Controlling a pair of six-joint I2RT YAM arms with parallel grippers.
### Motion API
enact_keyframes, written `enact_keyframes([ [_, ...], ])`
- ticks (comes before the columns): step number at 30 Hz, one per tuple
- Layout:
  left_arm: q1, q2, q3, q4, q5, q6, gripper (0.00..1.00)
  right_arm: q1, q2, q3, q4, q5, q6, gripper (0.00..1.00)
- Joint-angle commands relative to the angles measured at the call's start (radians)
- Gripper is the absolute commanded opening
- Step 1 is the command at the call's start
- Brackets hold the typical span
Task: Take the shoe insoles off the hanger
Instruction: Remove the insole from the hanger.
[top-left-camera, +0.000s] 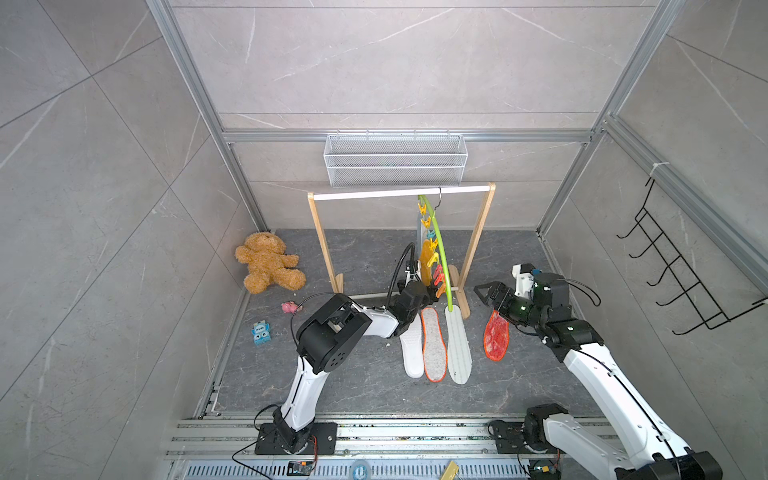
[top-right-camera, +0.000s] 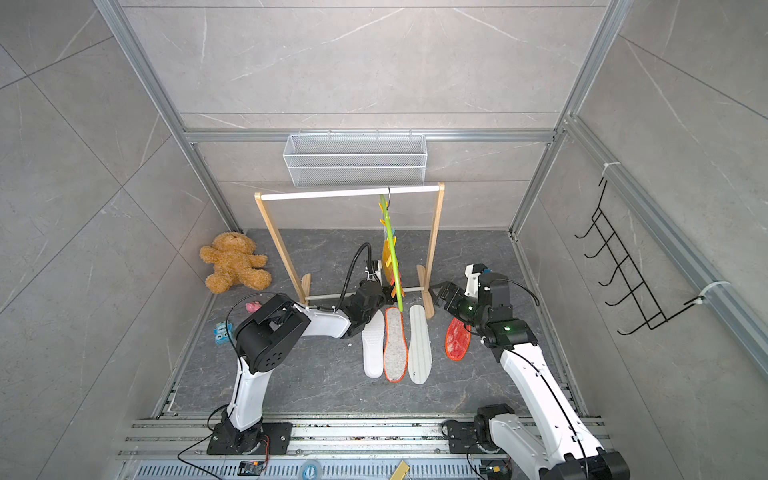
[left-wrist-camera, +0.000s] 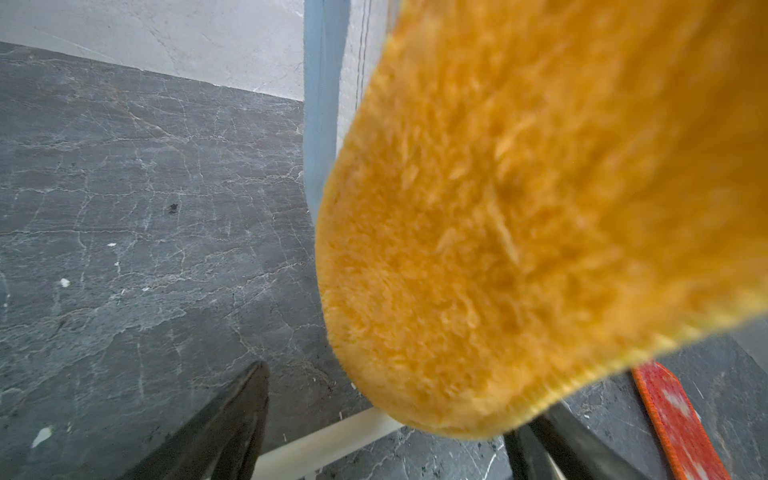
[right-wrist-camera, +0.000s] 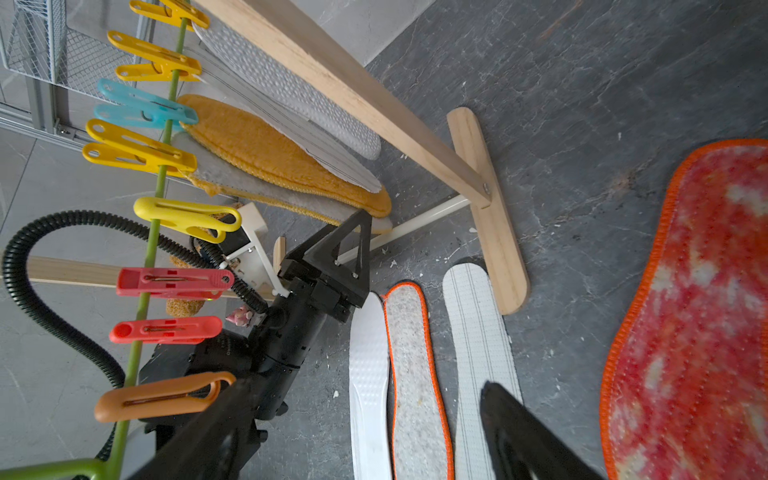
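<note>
The lime-green hanger (top-left-camera: 441, 253) (top-right-camera: 392, 257) (right-wrist-camera: 156, 232) hangs by its hook from the rack's white rail. Several shoe insoles stay clipped to it, among them an orange-yellow one (top-left-camera: 427, 259) (left-wrist-camera: 519, 208) (right-wrist-camera: 282, 153). My left gripper (top-left-camera: 419, 282) (left-wrist-camera: 395, 432) is open, its jaws on either side of that insole's lower tip. On the floor lie a white insole (top-left-camera: 412, 349), an orange-rimmed grey one (top-left-camera: 433, 345), a pale striped one (top-left-camera: 458, 345) and a red mesh one (top-left-camera: 496, 336) (right-wrist-camera: 698, 311). My right gripper (top-left-camera: 484, 291) (right-wrist-camera: 374, 440) hovers open and empty, right of the rack.
The wooden rack (top-left-camera: 473, 249) stands mid-floor, its foot beside the striped insole. A teddy bear (top-left-camera: 268, 262), a pink toy (top-left-camera: 289, 307) and a blue toy (top-left-camera: 261, 332) lie at the left. A wire basket (top-left-camera: 395, 160) hangs on the back wall, black wire hooks (top-left-camera: 673, 270) on the right wall.
</note>
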Motion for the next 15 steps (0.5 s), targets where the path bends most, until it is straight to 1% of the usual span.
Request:
enact_keyframes([
  [1, -0.005, 0.027, 0.039, -0.003, -0.051, -0.024, 0.86, -0.004, -0.018, -0.011, -0.011, -0.013, 0.011, 0.88],
  [8, -0.005, 0.064, 0.063, -0.022, -0.053, -0.037, 0.86, -0.006, -0.011, -0.002, -0.007, -0.02, 0.015, 0.87],
  [15, -0.003, 0.079, 0.075, -0.034, -0.046, -0.03, 0.76, -0.006, -0.009, -0.002, -0.002, -0.029, 0.02, 0.86],
])
